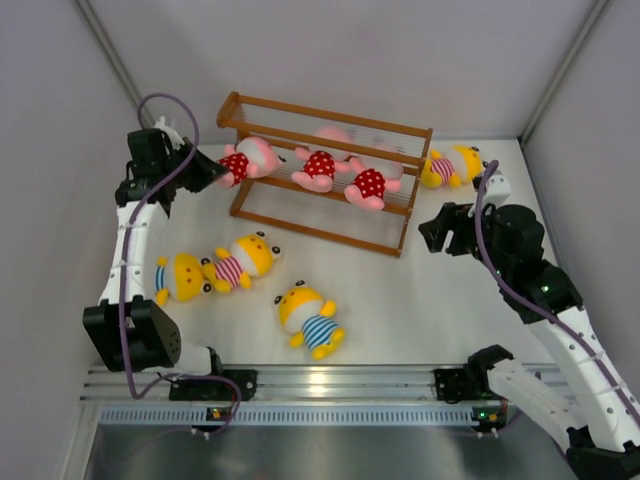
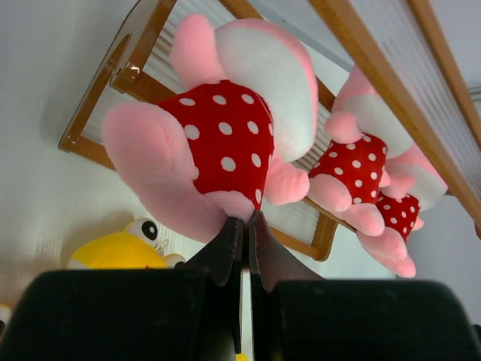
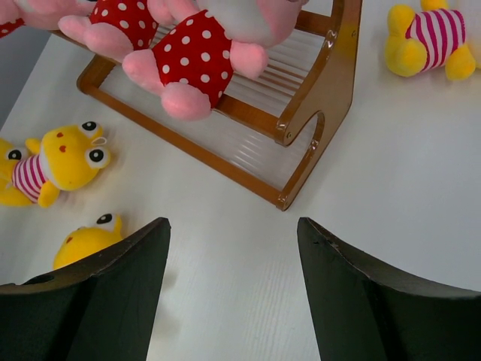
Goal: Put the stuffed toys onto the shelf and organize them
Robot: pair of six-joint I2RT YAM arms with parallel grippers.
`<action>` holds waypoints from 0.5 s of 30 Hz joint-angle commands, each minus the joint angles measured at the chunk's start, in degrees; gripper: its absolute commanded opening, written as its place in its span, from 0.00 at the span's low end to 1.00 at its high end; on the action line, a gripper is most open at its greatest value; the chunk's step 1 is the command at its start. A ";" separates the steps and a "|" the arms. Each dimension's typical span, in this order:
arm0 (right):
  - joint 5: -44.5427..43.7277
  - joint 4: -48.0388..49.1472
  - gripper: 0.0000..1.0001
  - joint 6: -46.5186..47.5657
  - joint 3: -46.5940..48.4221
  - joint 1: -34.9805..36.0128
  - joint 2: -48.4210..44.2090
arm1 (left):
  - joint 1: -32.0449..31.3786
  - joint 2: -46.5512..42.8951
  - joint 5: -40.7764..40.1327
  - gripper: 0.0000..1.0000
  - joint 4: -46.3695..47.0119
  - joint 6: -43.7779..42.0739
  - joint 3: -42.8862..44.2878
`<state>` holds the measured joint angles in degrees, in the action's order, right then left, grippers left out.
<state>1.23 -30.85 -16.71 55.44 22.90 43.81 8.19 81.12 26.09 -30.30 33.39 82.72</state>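
Yellow toy (image 3: 84,241) partly hidden behind right tool (image 3: 233,226); shirt unseen, perhaps blue-striped.

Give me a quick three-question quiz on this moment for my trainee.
1. How many pink toys lie on the shelf?
2. True or false: the right gripper stands shut.
3. Which describes the lone toy past the shelf's right end? A) yellow, pink-striped shirt B) yellow, blue-striped shirt C) pink, red dotted outfit

Key: 1. two; 2. false, its fingers stand wide apart with nothing between them; 3. A
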 commanded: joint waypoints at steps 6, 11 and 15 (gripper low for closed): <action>-0.88 2.28 0.69 0.01 0.63 0.92 -2.33 | -2.91 0.97 -2.45 0.00 13.07 3.26 -7.39; -0.88 2.55 0.69 -0.17 0.72 0.92 -1.89 | -5.63 1.85 -1.91 0.00 16.59 3.79 -8.89; -0.88 2.81 0.69 -0.17 0.20 0.92 -1.98 | -6.43 3.16 -1.83 0.00 18.69 4.40 -8.80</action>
<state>0.86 -30.85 -16.73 55.44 22.90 42.13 2.50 83.99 23.94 -18.52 36.71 74.00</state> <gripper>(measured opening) 0.691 0.035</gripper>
